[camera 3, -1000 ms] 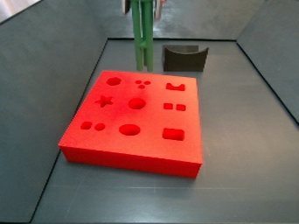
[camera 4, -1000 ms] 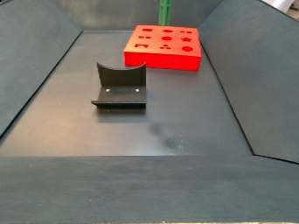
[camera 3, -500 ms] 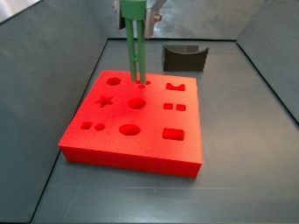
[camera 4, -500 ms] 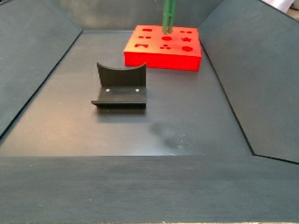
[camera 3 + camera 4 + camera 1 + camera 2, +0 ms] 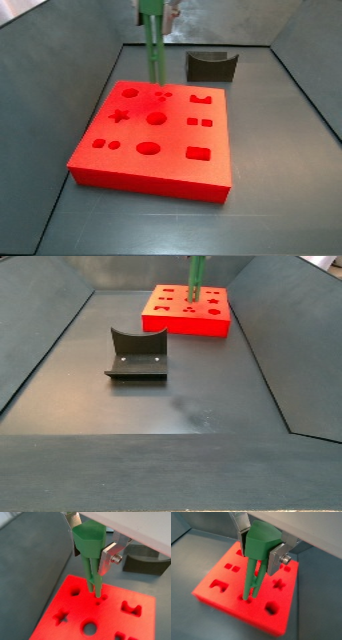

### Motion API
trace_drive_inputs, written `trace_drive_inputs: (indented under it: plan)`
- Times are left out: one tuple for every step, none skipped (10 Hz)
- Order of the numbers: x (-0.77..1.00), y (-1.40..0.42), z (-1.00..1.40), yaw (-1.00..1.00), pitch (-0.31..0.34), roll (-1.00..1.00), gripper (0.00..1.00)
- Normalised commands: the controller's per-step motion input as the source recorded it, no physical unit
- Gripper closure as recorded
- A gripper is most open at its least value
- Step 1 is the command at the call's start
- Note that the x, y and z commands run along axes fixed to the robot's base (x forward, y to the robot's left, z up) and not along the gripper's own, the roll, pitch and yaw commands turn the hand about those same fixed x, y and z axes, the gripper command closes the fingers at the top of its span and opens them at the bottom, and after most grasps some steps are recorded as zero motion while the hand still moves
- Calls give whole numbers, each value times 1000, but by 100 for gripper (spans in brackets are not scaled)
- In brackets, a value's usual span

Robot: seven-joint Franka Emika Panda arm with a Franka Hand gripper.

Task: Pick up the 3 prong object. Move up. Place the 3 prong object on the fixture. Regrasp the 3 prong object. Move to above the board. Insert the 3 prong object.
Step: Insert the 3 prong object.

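In both wrist views the pincer (image 5: 261, 549) hangs above the board (image 5: 218, 599), its silver plates pinching the thick upper end of the 3 prong object (image 5: 256, 562), which points straight down with its thin prongs reaching to the board's face near the three small dots (image 5: 100, 601). In a side view the green piece (image 5: 155, 45) stands upright over the board's (image 5: 134, 165) far edge, and the fixture (image 5: 211, 67) sits empty behind it. The step in hand looks to be the insertion. To do it well, I'd say each prong should sit squarely over its own hole before any push, the piece kept plumb, and the descent slow and straight; whether the tips have entered I cannot tell.
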Motion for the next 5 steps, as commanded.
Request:
trace_drive_inputs:
  plan:
    - [120,0,-251,-103,0,0,100]
    - [17,-263,-240,-194,0,24,100]
    - [-103,-243,-63,-206,0,47,100]
    - [-71,-94,0,-237,0,0,100]
    - [40,0,-9,0,0,-20,100]
